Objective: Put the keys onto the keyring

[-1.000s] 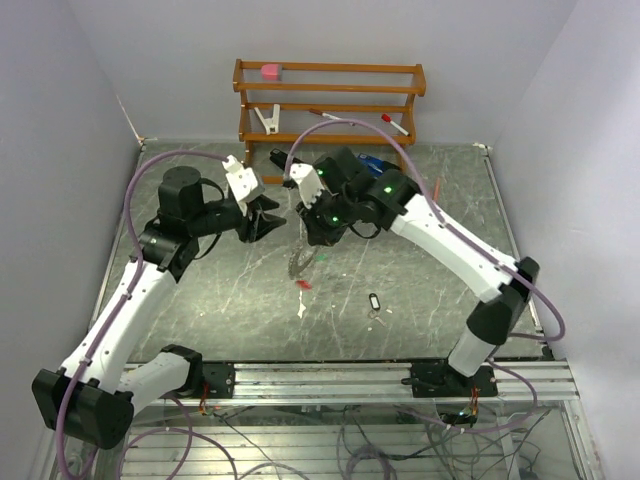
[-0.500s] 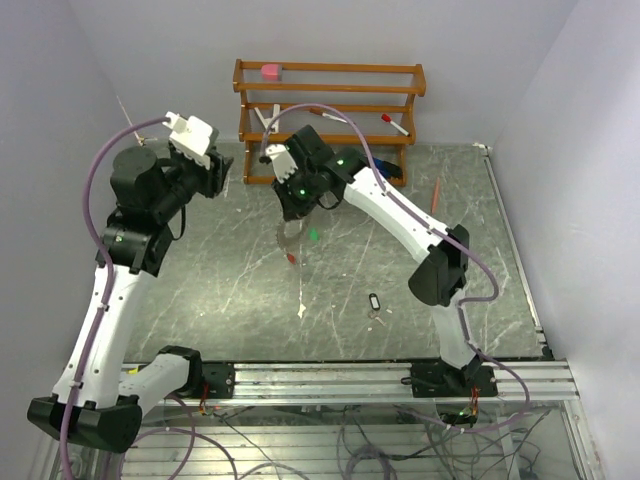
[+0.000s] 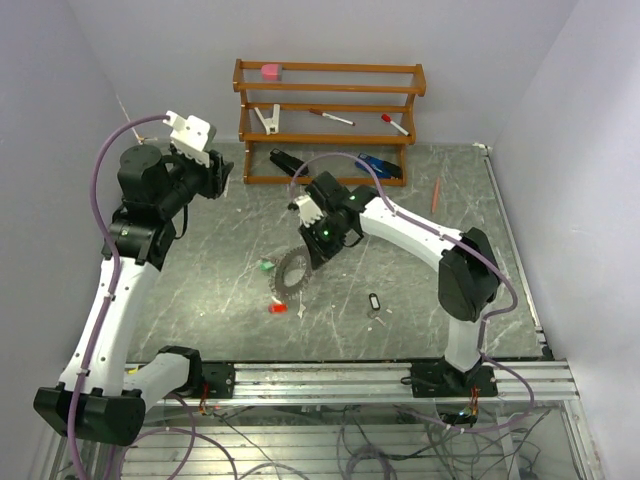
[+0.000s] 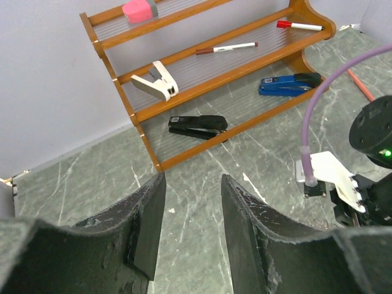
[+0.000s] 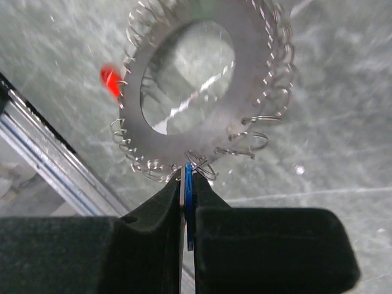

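My right gripper (image 3: 311,250) is shut on a key with a blue tag (image 5: 189,190), pinched edge-on between the fingers. The keyring (image 3: 293,272), a flat silvery ring with small wire loops round its rim, hangs from that key just above the table; in the right wrist view the keyring (image 5: 252,79) sits right past the fingertips. A red tag (image 3: 278,307) and a green tag (image 3: 266,265) lie at its rim. A key with a black tag (image 3: 374,300) lies loose on the table. My left gripper (image 3: 220,178) is open and empty, raised at the back left.
A wooden rack (image 3: 330,90) at the back holds a white stapler (image 4: 156,81), black stapler (image 4: 198,125), blue stapler (image 4: 288,84), red-capped pens (image 4: 299,26) and a pink object (image 4: 139,9). An orange pencil (image 3: 436,192) lies at the right. The metal rail (image 3: 330,375) runs along the near edge.
My right gripper has moved toward the near side and down, carrying the ring and tags. My left gripper pulled away from the ring to the back left a second ago and is now moving only slowly.
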Action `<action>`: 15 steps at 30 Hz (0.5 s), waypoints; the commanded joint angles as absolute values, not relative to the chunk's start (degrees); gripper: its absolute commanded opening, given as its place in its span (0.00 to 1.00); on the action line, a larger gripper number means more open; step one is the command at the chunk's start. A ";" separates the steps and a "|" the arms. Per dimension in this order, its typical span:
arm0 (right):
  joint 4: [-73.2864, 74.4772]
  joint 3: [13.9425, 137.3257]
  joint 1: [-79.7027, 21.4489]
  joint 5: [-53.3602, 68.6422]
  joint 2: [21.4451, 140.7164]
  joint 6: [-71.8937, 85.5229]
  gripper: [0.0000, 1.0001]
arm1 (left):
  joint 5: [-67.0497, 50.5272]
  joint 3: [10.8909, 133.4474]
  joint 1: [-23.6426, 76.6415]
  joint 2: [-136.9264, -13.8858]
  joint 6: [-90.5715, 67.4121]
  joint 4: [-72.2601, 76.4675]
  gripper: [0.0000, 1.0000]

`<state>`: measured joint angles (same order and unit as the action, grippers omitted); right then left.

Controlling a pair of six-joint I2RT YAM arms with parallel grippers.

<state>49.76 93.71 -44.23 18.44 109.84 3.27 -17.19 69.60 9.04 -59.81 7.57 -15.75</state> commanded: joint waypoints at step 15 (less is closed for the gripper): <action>52.61 80.52 -36.02 12.95 92.09 11.73 0.44 | -20.19 67.70 8.36 -58.92 5.97 -15.88 0.53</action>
